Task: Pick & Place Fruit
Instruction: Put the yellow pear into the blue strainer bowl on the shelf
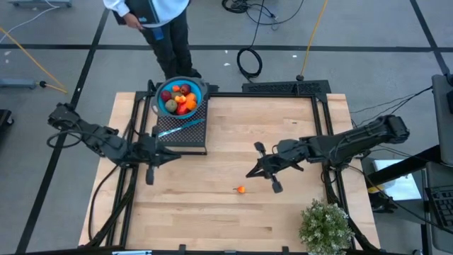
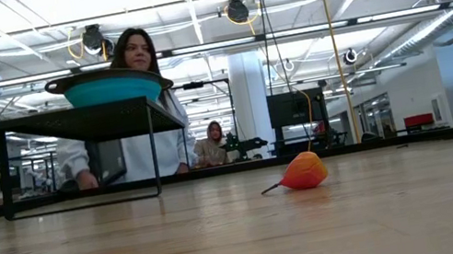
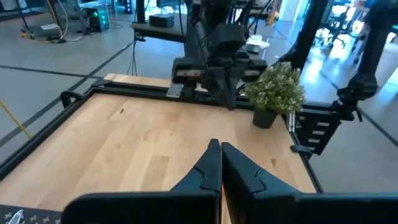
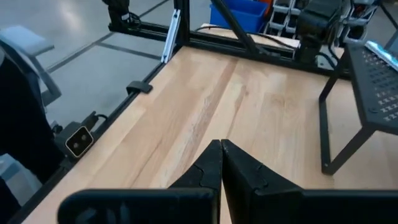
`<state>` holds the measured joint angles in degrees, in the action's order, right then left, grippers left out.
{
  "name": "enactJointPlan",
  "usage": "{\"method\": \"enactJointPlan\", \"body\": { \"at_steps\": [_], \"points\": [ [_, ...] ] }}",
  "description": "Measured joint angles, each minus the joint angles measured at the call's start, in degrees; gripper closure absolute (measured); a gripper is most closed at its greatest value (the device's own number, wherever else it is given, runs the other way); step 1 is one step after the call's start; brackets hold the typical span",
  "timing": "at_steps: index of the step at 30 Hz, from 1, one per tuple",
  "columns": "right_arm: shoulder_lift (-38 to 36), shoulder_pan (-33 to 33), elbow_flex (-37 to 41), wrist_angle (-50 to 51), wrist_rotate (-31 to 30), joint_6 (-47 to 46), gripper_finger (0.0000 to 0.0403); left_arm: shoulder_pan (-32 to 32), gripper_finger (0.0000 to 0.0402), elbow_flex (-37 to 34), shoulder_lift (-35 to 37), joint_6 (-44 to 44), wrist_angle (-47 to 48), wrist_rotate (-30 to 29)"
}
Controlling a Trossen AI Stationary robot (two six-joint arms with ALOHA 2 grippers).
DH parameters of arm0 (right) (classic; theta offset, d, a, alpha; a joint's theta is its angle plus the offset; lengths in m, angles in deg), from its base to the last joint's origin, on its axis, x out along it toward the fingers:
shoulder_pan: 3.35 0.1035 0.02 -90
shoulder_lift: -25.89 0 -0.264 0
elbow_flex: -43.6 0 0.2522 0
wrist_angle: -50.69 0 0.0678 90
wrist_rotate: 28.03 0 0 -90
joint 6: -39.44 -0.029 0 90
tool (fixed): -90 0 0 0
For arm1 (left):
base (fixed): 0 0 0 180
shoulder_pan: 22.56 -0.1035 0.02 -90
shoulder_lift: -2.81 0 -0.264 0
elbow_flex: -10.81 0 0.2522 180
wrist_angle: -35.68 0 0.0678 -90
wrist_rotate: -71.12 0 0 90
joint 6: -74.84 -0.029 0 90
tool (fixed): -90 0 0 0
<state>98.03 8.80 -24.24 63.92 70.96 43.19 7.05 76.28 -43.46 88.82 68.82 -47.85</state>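
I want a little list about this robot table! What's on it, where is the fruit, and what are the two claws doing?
Table: pale wooden tabletop
Bowl: blue round bowl full of small toy fruits, on a black metal stand at the table's back
Loose fruit: one small orange toy fruit lying alone on the wood
Plant: bushy green potted plant at the front right corner
Left gripper: shut, empty, beside the stand
Right gripper: shut, empty, near the loose fruit
Person: standing behind the table
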Motion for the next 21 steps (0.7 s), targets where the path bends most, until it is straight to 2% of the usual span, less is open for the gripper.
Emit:
{"method": "enactJointPlan", "body": {
  "at_steps": [8, 21],
  "points": [
    [4.1, 0.0, -0.5, 0.6, 0.0, 0.0, 0.0397, 0.0, 0.0400, -5.4, 4.7, 0.1, -0.1, 0.1],
    [14.8, 0.0, -10.0, 10.2, 0.0, 2.3, 0.0374, -0.2, 0.0400, -12.4, 11.5, -0.1, 0.0, 0.3]
  ]
}}
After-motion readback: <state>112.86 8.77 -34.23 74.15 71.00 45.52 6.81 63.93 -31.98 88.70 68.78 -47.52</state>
